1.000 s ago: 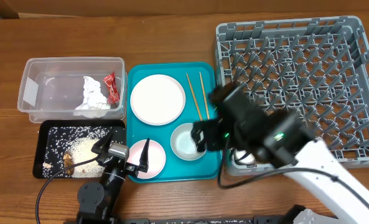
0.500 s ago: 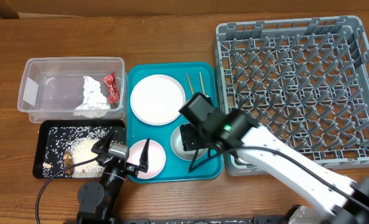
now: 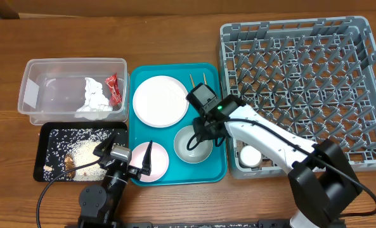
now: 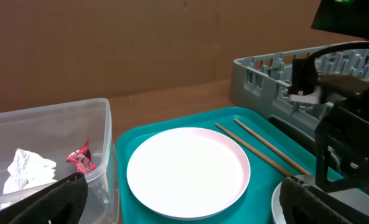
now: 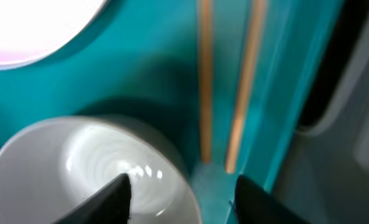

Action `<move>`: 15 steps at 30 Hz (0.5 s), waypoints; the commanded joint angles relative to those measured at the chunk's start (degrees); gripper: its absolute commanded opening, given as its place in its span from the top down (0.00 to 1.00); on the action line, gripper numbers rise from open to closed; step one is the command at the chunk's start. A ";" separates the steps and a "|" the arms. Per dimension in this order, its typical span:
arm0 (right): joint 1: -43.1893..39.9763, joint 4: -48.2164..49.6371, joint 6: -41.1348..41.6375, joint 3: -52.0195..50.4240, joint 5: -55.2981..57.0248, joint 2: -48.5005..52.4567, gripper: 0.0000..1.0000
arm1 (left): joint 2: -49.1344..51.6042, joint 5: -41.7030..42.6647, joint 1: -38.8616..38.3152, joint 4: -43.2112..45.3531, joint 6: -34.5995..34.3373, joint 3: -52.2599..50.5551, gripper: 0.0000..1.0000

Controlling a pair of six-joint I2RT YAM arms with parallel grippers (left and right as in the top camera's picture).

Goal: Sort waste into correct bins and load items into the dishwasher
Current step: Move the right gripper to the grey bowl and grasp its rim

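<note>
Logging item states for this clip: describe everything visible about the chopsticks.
The chopsticks are two thin, plain light-wood sticks lying flat on the teal tray, side by side with a small gap, converging slightly at one end, between the large plate and the tray's rack-side rim. Nothing grips them. Overhead, the right arm hides all but their far tips; the half-open, closing right gripper hovers near their other ends, beside the bowl.

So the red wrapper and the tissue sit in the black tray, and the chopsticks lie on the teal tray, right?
Not quite. The wrapper and tissue sit in the clear tub, not the black tray, which holds crumbs; the overhead view shows it. The chopsticks do lie on the teal tray.
</note>
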 commanded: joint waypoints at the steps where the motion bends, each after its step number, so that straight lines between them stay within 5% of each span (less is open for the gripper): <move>1: 0.20 0.31 -4.00 -0.31 -5.20 0.76 0.59 | -0.33 0.48 0.39 0.07 0.50 -0.28 0.00; 10: 0.20 0.28 -4.02 -0.31 -5.18 2.73 0.62 | -0.33 0.48 0.39 0.07 0.50 -0.28 0.00; 13: 0.20 0.28 -4.02 -0.31 -5.05 2.73 0.73 | -0.33 0.48 0.39 0.07 0.50 -0.28 0.00; 15: 0.20 0.28 -4.00 -0.31 -5.01 2.73 0.90 | -0.33 0.48 0.39 0.07 0.50 -0.28 0.00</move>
